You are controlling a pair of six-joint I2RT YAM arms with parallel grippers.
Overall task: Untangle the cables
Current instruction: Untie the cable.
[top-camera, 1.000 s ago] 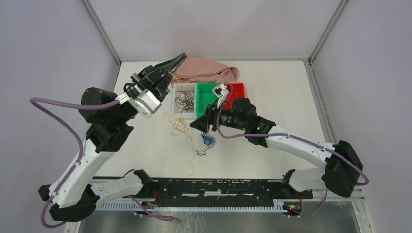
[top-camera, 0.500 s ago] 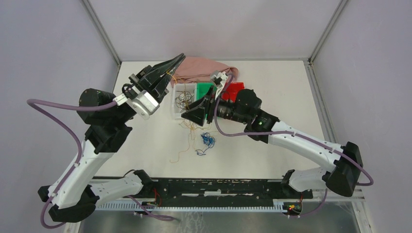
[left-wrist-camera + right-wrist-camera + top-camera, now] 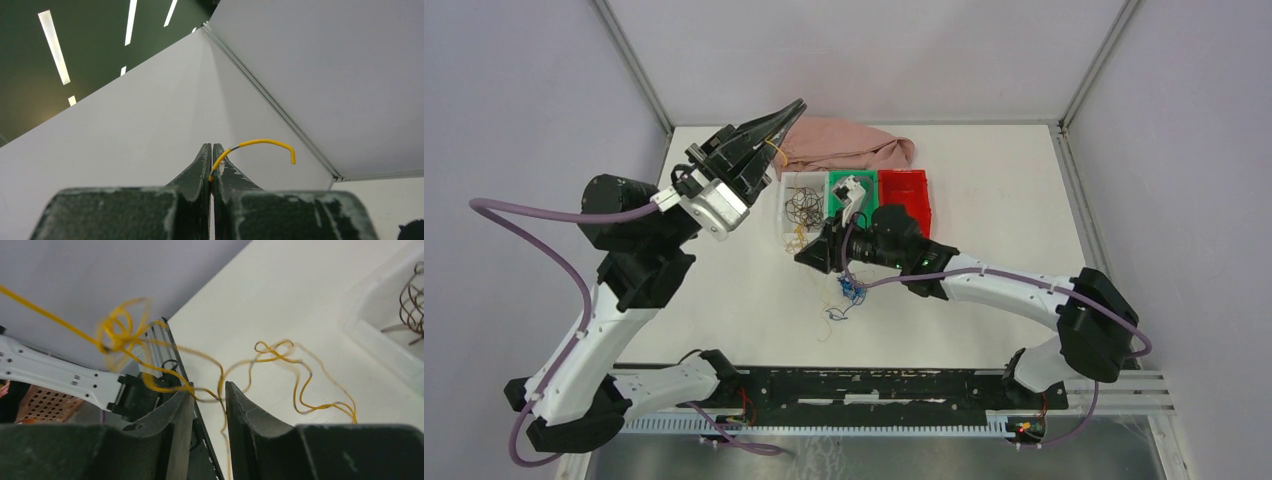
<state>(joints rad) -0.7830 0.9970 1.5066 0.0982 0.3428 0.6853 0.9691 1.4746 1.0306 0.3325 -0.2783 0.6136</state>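
Observation:
My left gripper (image 3: 796,105) is raised over the table's far left and shut on the end of a yellow cable (image 3: 256,143), which curls out beside its tips (image 3: 212,146). My right gripper (image 3: 802,256) is well above the table beside the white bin. Its jaws stand apart, with strands of the yellow cables (image 3: 280,347) running across the gap (image 3: 207,390). More yellow cables (image 3: 798,238) hang by the bin's front. Blue cables (image 3: 852,290) lie on the table under the right arm. Dark brown cables (image 3: 804,205) are coiled in the white bin (image 3: 786,183).
A green bin (image 3: 839,183) and a red bin (image 3: 904,188) stand to the right of the white one. A pink cloth (image 3: 844,145) lies behind them. The enclosure walls rise at the left, back and right. The white bin's wall (image 3: 385,347) is on the right of the right wrist view.
The right gripper has moved slightly left, still in front of the bins, and its jaws have narrowed. The left gripper has stayed shut and raised.

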